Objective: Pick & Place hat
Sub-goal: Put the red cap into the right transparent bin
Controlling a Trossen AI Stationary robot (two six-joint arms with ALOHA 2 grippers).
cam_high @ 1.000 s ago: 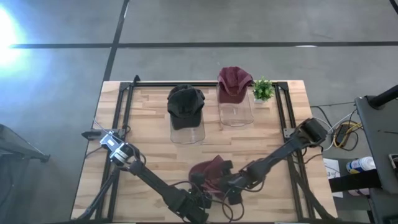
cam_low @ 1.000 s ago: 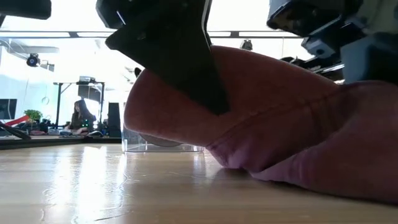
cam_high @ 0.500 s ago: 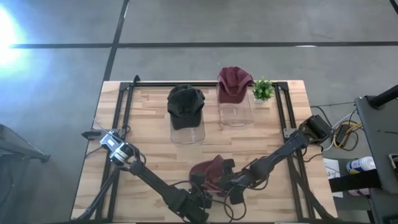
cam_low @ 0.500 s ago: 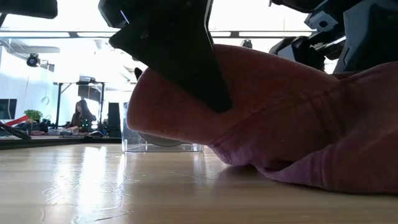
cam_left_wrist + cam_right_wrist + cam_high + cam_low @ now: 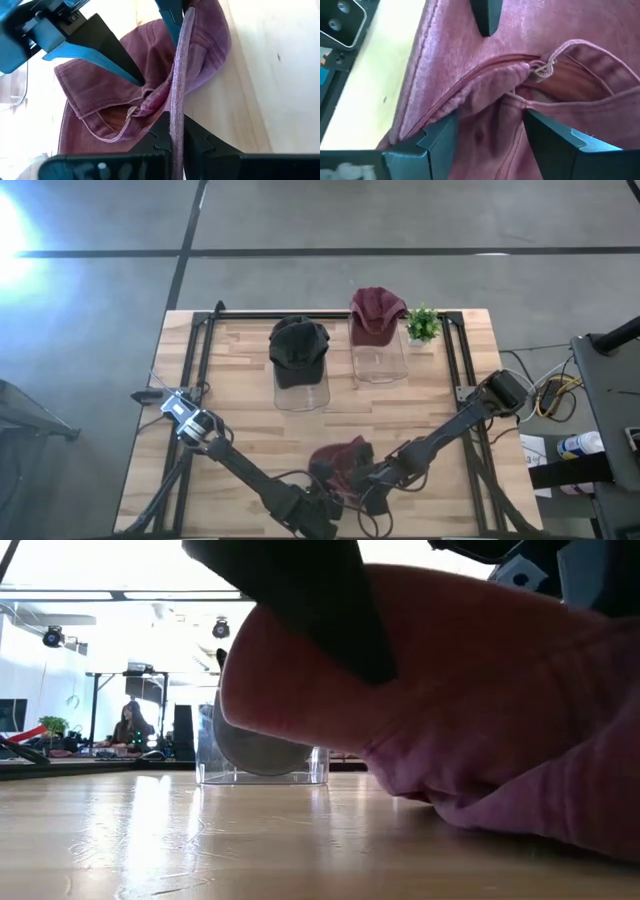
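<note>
Right at the near edge of the wooden surface (image 5: pixel 240 430), both arms crowd the maroon hat (image 5: pixel 340 462). Left end effector (image 5: pixel 172 131) has its fingers pinched tight on a fold of fabric; right end effector (image 5: pixel 487 131) has its fingers spread wider, straddling bunched cloth. Farther back, a black hat (image 5: pixel 298 345) and a second maroon hat (image 5: pixel 376 308) sit on clear stands beside a small plant (image 5: pixel 422 324).
</note>
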